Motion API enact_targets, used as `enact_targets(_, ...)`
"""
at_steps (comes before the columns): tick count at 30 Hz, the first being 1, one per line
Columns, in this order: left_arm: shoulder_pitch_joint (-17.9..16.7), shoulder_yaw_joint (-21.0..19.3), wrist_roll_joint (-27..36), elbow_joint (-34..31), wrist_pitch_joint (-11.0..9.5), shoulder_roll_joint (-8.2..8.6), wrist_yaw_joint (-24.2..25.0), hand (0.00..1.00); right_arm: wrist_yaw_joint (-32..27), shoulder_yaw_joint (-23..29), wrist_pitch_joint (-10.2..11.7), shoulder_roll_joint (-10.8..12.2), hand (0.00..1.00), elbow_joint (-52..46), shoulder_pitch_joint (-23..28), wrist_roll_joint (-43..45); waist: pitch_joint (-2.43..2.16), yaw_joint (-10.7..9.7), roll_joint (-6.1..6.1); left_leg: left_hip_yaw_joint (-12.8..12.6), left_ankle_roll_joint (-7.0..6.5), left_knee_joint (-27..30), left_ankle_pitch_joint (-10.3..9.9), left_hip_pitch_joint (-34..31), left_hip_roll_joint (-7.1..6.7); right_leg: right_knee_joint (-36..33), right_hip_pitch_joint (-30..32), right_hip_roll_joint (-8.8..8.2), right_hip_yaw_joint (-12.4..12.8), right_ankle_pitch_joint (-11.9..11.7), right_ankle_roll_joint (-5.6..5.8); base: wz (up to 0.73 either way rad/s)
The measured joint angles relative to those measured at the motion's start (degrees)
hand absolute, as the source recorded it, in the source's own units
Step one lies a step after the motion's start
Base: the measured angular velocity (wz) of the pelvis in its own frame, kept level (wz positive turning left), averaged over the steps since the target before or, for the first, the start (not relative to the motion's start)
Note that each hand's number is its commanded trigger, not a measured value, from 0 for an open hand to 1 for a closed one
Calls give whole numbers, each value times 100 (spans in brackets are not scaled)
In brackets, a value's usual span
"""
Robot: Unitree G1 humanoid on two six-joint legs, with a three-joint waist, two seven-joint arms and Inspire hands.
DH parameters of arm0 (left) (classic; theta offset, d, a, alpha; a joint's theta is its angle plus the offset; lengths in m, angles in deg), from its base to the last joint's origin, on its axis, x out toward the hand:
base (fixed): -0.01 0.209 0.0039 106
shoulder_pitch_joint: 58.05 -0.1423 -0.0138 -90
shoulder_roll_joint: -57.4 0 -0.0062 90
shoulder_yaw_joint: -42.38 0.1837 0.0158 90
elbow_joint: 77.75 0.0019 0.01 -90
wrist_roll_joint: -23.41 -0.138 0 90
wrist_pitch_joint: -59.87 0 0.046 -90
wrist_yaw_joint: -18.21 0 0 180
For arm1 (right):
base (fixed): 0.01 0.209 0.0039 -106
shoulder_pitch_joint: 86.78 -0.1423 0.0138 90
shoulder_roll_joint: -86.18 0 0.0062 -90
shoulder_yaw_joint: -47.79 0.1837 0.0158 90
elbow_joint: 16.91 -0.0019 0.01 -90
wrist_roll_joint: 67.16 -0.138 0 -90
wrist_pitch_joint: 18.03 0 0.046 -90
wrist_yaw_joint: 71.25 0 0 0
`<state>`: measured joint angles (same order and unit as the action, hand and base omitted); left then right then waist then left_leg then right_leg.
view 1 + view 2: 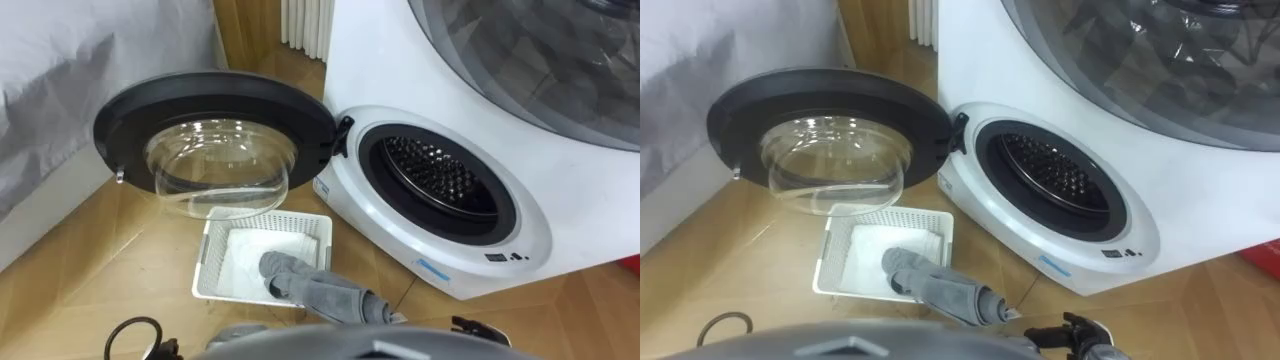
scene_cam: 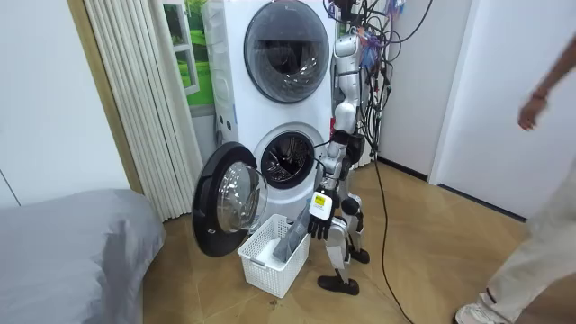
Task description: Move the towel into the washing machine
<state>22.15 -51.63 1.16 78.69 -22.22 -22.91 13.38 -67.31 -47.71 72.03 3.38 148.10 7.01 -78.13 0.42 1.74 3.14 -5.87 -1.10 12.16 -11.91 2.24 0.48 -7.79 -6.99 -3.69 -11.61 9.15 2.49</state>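
Right hand [image 1: 1077,332] low, arm down

This looks like a room in a home — a washer [image 2: 286,162] with its round door [image 2: 225,202] open stands under a second machine [image 2: 286,40], a white basket [image 2: 268,273] sits on the wood floor [image 2: 423,234] before it, and a grey bed [image 2: 72,243] is close by.

Washing machine [image 1: 560,210] with round door [image 1: 215,130] swung open, white basket [image 1: 210,265] on wooden floor [image 1: 100,290], grey towel [image 1: 315,290] lying in it
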Motion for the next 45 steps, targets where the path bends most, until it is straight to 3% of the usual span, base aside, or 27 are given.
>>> enact_targets(14,39,132,1,4,-103,-22,0,0,-9,3,13,-23,0,1,-75,18,-4,-8,-58,-1,-4,106,-43,-244,15,-8,187,7,-12,-10,-16,0)
enact_targets(21,520,373,-113,11,-218,-85,-128,0,-18,-252,65,-96,0,65,-433,76,25,-5,-157,-6,-21,303,-17,-864,40,-106,795,7,-11,-48,-66,0)
enact_targets(23,757,436,-112,16,-358,-90,-262,0,-17,-337,84,-67,0,98,-647,131,50,-11,-173,-6,-28,322,13,-1013,40,-113,937,5,-21,-73,-76,0)
enact_targets(25,1071,444,-117,61,-672,-73,-442,0,8,-340,191,34,0,186,-874,280,80,-32,-219,-1,-36,322,55,-1139,28,-138,1071,-8,-26,-79,-80,0)
enact_targets(28,1419,574,-129,186,-942,-20,-578,0,106,-489,263,98,0,256,-1129,383,90,-18,-253,-2,-49,350,72,-1342,27,-238,1315,-24,-33,-78,-79,0)
enact_targets(33,1881,1062,-497,282,-1227,80,-668,0,83,-772,408,188,0,298,-1421,583,128,-107,-229,79,-67,363,174,-1767,16,-620,1901,-82,-140,-74,-75,5)
enact_targets(35,1940,1182,-592,298,-1326,131,-730,0,45,-788,420,214,0,296,-1524,759,161,-165,-234,79,-83,375,192,-1911,3,-772,2119,-106,-98,-62,-73,-2)
enact_targets(38,2218,1394,-810,353,-1358,153,-766,0,35,-843,427,272,0,281,-1721,856,268,-211,-192,73,-96,596,202,-2360,-6,-1291,2720,-180,-37,22,-84,-1)
enact_targets(40,2570,1665,-872,537,-1416,169,-846,0,24,-1050,431,287,0,253,-1873,953,331,-264,-194,54,-97,820,202,-2802,-7,-1611,3217,-201,121,48,-113,0)
enact_targets(43,2967,1910,-871,670,-1480,176,-925,0,-46,-1166,439,347,0,73,-2098,1054,413,-318,-192,-2,-98,1167,201,-3387,13,-1844,3762,-228,164,66,-118,-10)
enact_targets(45,3181,2041,-881,670,-1496,190,-1000,0,-134,-1259,494,409,0,27,-2219,1085,442,-381,-195,-7,-99,1443,199,-3761,28,-2044,4085,-236,224,115,-147,2)
